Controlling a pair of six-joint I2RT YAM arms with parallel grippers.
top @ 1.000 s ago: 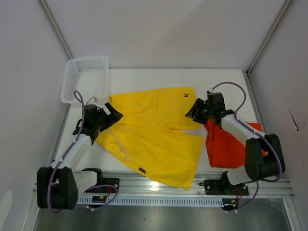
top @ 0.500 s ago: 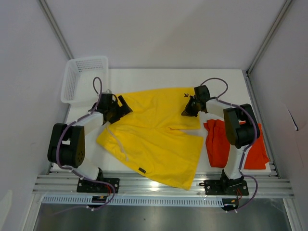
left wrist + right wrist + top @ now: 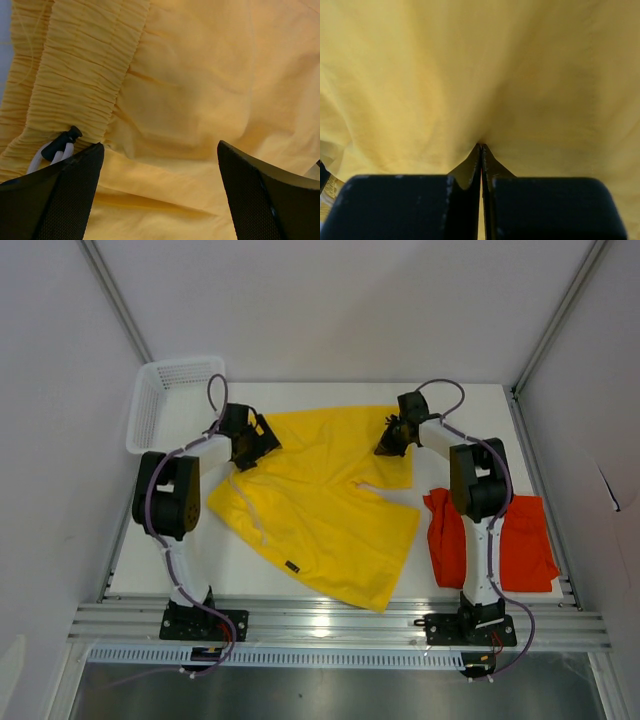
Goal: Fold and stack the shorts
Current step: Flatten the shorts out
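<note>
The basket sits at the desk's 10 o'clock corner. Beside it the left hand, farther out than a second ago, hangs with its fingers wide apart over the waistband of the yellow shorts, which lie spread mid-desk. The right hand, apart before, is now pinched on their 1 o'clock corner. The red shorts lie at 4 o'clock.

The left gripper is held spread over the yellow shorts.
A white drawstring is seen just beside one fingertip.
</note>
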